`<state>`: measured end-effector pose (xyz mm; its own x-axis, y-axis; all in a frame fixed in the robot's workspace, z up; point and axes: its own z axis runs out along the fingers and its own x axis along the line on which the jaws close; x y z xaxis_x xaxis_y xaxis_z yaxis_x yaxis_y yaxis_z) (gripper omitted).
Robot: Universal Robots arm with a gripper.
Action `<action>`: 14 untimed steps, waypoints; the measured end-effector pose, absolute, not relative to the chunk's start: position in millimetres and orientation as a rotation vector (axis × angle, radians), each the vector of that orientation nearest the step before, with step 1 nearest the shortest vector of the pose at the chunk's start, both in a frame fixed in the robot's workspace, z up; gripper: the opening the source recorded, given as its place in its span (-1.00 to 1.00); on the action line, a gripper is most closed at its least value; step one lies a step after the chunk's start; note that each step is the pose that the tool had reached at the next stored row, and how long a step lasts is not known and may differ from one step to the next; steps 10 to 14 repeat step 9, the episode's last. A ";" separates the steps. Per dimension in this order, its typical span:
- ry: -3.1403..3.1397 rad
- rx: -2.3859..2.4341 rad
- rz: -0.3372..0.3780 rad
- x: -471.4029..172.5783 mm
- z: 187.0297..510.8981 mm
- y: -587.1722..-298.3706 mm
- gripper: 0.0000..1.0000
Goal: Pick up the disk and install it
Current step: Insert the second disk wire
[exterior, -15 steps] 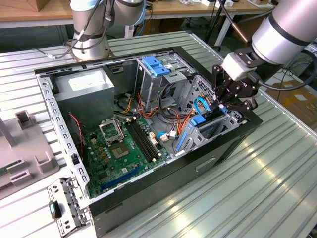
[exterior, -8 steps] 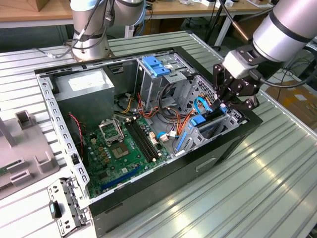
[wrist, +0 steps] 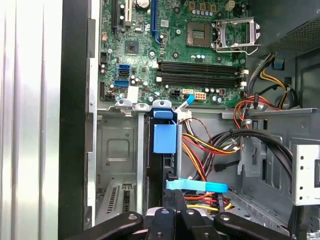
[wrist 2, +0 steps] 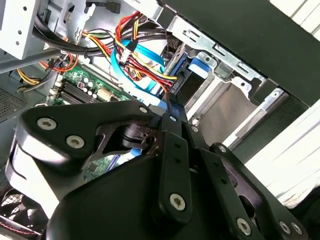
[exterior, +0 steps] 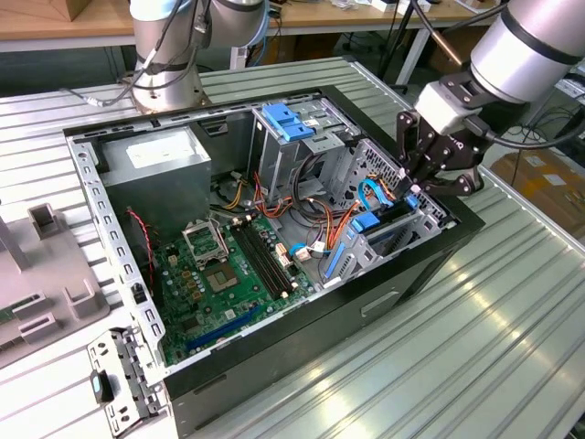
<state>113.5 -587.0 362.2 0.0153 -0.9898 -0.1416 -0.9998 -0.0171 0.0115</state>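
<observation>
Disk [wrist: 161,165]: seated on edge in the drive bay at the front corner of the computer case, blue rail and tab on its upper edge; in the first wrist view it runs as a dark slab between the bay's metal walls.
End effector [exterior: 413,187]: black linkage fingers drawn together, tips down on the disk's top edge at the case's corner toward the exterior view's right; whether they pinch it or only touch it I cannot tell.
Blue ribbon cable [wrist: 196,186]: lies across the bay just beside the fingertips in the first wrist view.
Wire bundle [wrist 2: 132,47]: red, yellow and black leads running past the bay toward the motherboard.
Motherboard [exterior: 224,274]: green, flat on the case floor, empty processor socket, dark empty memory slots.
Power supply [exterior: 155,165]: grey box at the far corner of the case, well apart from the end effector.
Computer case [exterior: 402,274]: black, lying on its side, open upward.
Desk [exterior: 475,366]: ribbed metal surface carrying the case.
</observation>
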 end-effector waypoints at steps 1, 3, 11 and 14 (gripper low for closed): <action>2.136 -2.171 0.167 114.9 363.2 -586.9 -0.79; 2.136 -2.171 0.167 117.2 364.7 -586.7 -0.79; 2.136 -2.171 0.167 117.3 364.9 -586.7 -0.79; 2.136 -2.171 0.167 117.3 364.9 -586.7 -0.79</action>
